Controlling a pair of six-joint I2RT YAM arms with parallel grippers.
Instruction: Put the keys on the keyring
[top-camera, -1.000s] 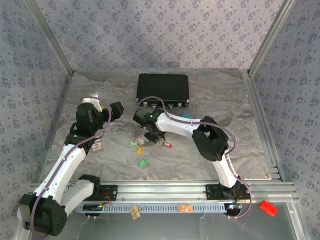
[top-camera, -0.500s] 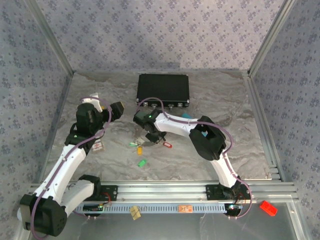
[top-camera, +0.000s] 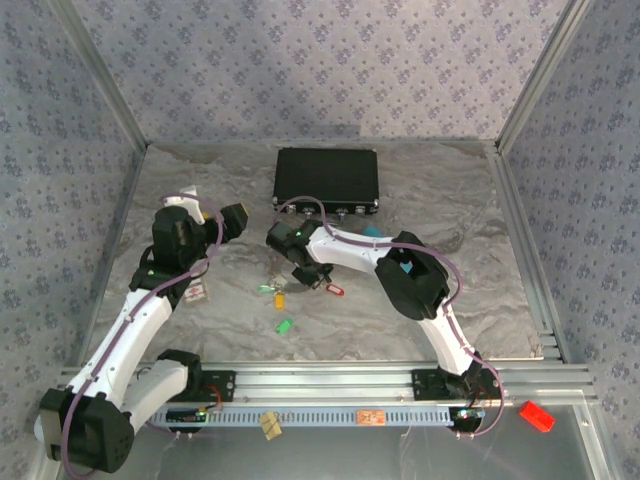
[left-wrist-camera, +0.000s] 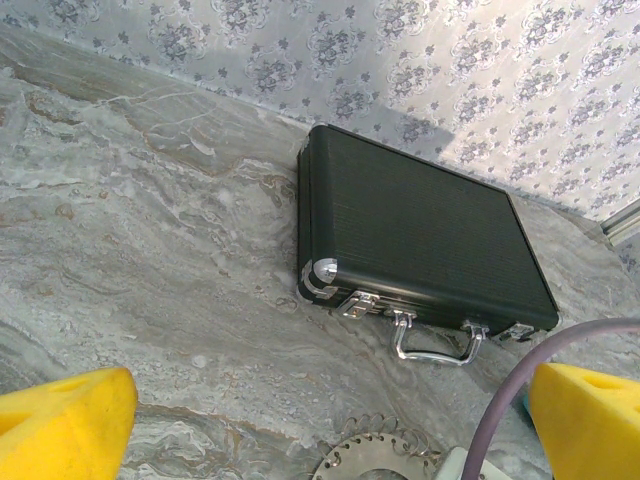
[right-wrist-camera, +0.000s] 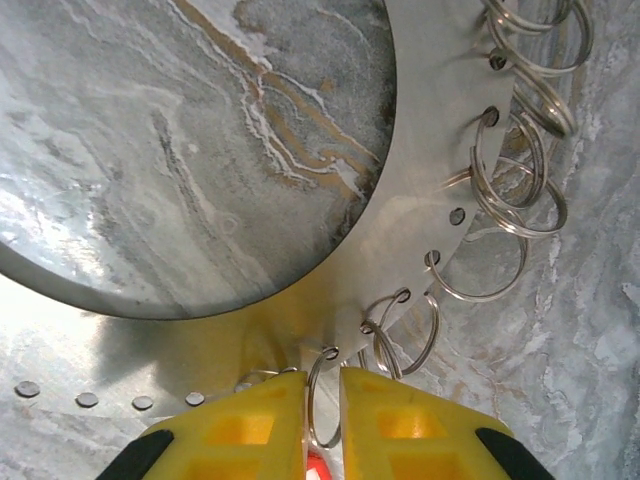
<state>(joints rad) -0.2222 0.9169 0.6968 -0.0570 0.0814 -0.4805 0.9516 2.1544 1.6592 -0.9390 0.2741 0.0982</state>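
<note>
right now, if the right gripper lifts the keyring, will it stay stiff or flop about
The keyring band looks like flat sheet metal, so probably stiff and light. Its small split rings hang loose through holes, so they would likely swing. Its shiny surface may slip in the right gripper.

1. A grey, marble-patterned table (top-camera: 470, 200), walled on three sides by blue-grey floral wallpaper (top-camera: 320, 60).
2. A closed black case (top-camera: 327, 178) lies flat near the middle of the table's far edge. Its silver handle (left-wrist-camera: 435, 345) and latches face the near edge.
3. A long teal object (top-camera: 372, 231), partly hidden, sits just in front of the case's right front corner.
4. A red block (top-camera: 536, 415) rests on the ledge past the metal rail (top-camera: 330, 380), beyond the table's near right corner.
</note>
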